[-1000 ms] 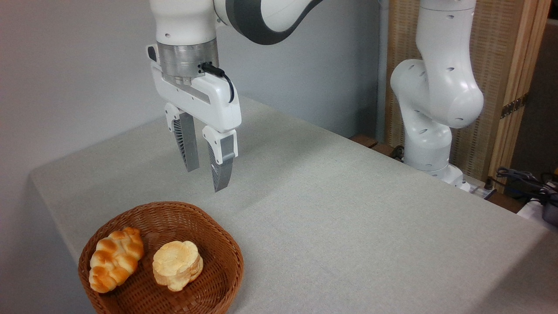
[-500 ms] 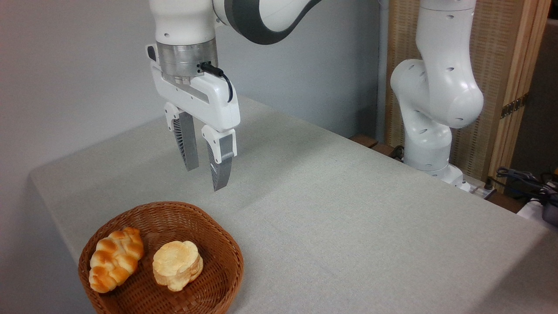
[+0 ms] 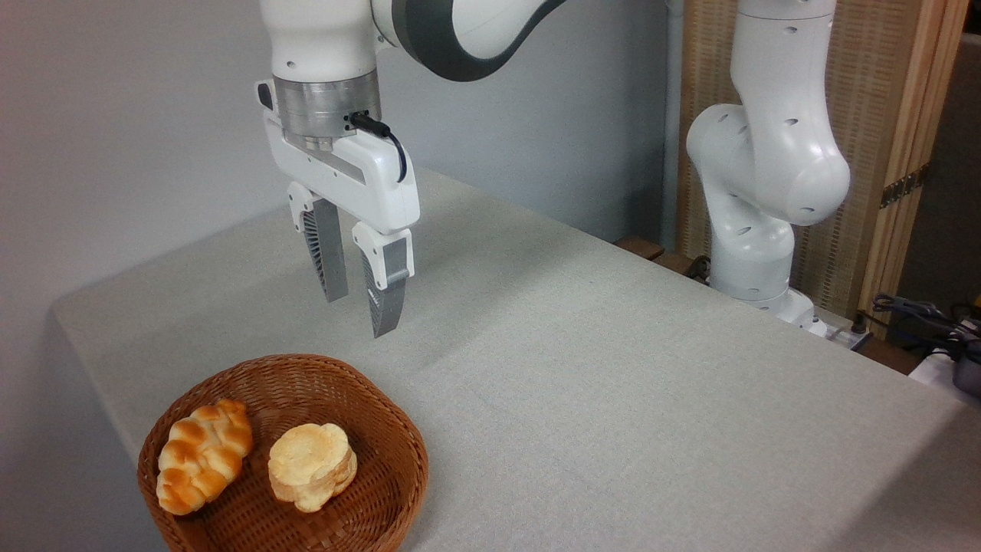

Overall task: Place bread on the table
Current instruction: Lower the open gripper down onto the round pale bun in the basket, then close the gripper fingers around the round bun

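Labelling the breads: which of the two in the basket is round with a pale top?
The bread on the right of the basket. The loaf to its left is longer, braided and golden-brown.

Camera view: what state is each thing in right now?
gripper: open, empty, in the air behind the basket
bread: lying in the basket, pale side up, ungrasped
braided loaf: lying in the basket, left of the bread
basket: upright on the table
table: cloth-covered

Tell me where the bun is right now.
The bun lies in the wicker basket at the lower left of the camera view, right of the braided loaf, with the open pincer above and behind it.
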{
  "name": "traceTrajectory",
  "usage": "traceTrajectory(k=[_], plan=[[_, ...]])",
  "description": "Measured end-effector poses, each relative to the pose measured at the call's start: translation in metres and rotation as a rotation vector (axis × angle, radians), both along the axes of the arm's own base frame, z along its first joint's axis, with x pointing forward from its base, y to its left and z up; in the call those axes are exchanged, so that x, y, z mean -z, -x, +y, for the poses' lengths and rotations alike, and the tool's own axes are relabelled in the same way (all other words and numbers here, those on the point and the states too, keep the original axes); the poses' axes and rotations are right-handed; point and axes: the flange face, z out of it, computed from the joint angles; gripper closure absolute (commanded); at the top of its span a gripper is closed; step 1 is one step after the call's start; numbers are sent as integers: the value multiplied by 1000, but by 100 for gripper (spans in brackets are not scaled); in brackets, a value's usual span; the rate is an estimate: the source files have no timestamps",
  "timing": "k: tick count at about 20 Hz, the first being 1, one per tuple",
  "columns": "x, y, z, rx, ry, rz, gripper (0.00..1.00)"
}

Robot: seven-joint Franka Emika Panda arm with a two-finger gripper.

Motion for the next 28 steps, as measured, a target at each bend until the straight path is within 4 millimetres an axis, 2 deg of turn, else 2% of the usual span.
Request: traceTrajectory(k=[4, 11, 15, 20, 23, 28], plan=[[5, -12, 3, -12, 4, -53, 0], [47, -49, 9, -41, -6, -136, 0], [73, -64, 22, -66, -19, -146, 0], [95, -75, 45, -104, -31, -149, 0], [110, -80, 42, -101, -35, -145, 0], [120, -82, 30, -82, -34, -134, 0]])
